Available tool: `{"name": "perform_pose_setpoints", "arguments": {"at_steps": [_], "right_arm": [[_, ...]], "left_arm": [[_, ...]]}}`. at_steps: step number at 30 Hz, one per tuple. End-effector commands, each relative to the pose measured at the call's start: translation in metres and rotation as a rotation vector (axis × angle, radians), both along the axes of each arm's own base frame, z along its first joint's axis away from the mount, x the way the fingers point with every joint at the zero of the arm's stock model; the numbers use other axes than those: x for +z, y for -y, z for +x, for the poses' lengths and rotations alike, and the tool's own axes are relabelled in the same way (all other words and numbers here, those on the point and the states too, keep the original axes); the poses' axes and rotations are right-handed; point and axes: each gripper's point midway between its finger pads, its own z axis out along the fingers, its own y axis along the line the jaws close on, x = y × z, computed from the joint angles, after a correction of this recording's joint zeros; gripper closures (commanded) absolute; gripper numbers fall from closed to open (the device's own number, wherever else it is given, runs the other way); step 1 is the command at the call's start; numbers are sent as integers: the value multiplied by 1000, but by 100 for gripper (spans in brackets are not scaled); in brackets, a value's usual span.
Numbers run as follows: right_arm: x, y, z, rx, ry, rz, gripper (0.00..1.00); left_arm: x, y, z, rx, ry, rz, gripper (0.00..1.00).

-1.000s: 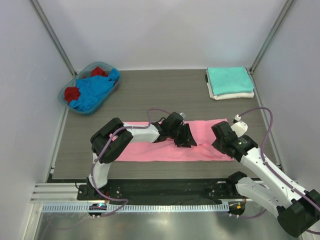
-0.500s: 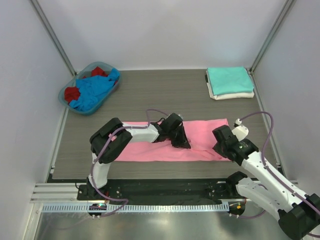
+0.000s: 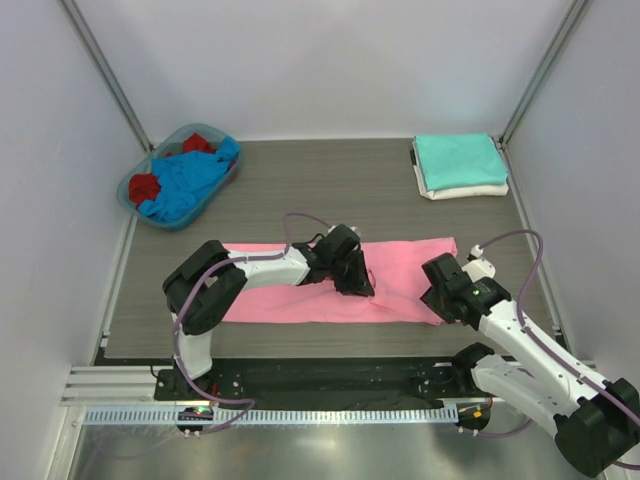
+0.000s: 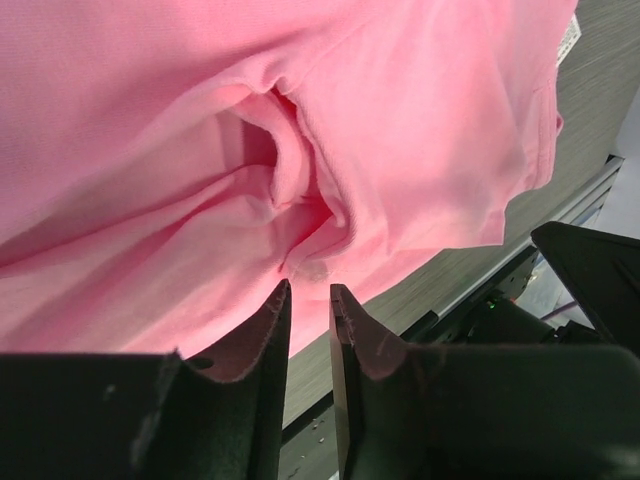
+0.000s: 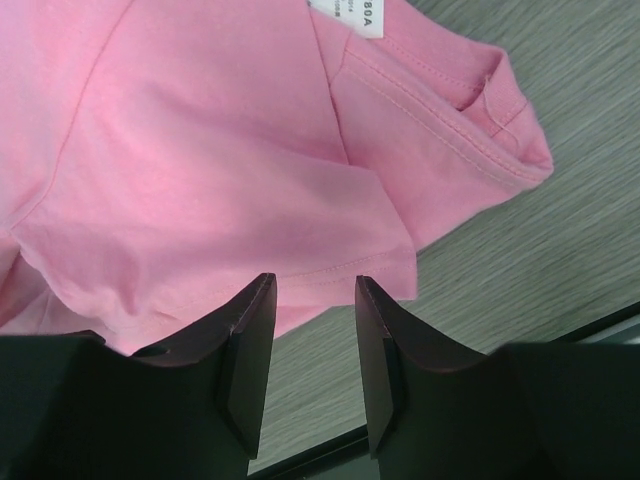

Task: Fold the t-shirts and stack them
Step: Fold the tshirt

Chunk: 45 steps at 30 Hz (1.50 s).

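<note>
**A:** While the bright pink soft cloth t-shirt [image 3: 400, 278] lies as a long band across the dark grey wood-grain table [image 3: 300, 190], where are the 2 arms against it?

**B:** The left gripper [image 3: 358, 285] is down on the middle of the pink shirt. In its wrist view, the left gripper [image 4: 308, 290] has its jaws nearly together. A puckered ridge of the pink cloth [image 4: 300, 200] runs right to its tips, so it looks nipped there.

**A:** And the other?

**B:** The right gripper [image 3: 437, 300] is at the pink shirt's right end, by the near edge. In its own view, the right gripper [image 5: 312, 285] has a clear gap between its fingers, which grip nothing. The hem of the pink shirt [image 5: 200, 160] lies just past the fingertips. A white sewn-in label [image 5: 345, 15] shows at the top of that view.

**A:** The other shirts?

**B:** Well beyond the pink shirt's right end, a teal folded cloth t-shirt [image 3: 458, 158] sits on a white folded cloth t-shirt [image 3: 465, 190]. Well beyond its left end, a blue-rimmed plastic basket [image 3: 196, 128] holds a blue crumpled cloth t-shirt [image 3: 185, 180] and a red crumpled cloth t-shirt [image 3: 143, 187].
</note>
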Motion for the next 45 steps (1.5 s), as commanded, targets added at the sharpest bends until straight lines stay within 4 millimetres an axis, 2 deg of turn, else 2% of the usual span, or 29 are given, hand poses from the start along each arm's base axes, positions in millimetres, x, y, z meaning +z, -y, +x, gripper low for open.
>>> {"name": "perform_pose_setpoints", "arguments": {"at_steps": [1, 5, 10, 16, 22, 32, 39, 42, 43, 45], "right_arm": [[-5, 1, -2, -65, 2, 33, 57], [-5, 4, -2, -134, 2, 40, 57], [-16, 2, -6, -223, -31, 69, 56], [-16, 8, -10, -334, -23, 96, 56], [-18, 9, -11, -369, -33, 102, 57], [-25, 14, -14, -477, -3, 140, 56], [-35, 15, -17, -504, -2, 149, 55], [-36, 17, -15, -509, 5, 143, 55], [-36, 18, -15, -508, 8, 136, 54], [-32, 20, -11, -504, 29, 120, 54]], "left_arm": [[6, -5, -4, -24, 27, 10, 74], [4, -9, -1, -17, 51, 21, 64], [-1, -2, 1, -38, 63, 0, 63], [0, 6, -2, -68, 55, -28, 63], [2, 5, 1, -74, 77, -28, 62], [-2, 15, 5, -101, 79, -34, 62], [-4, 22, 6, -113, 67, -42, 64], [-4, 23, 6, -115, 61, -44, 71], [-4, 22, 5, -114, 59, -40, 76], [0, 20, 6, -113, 62, -31, 79]]}}
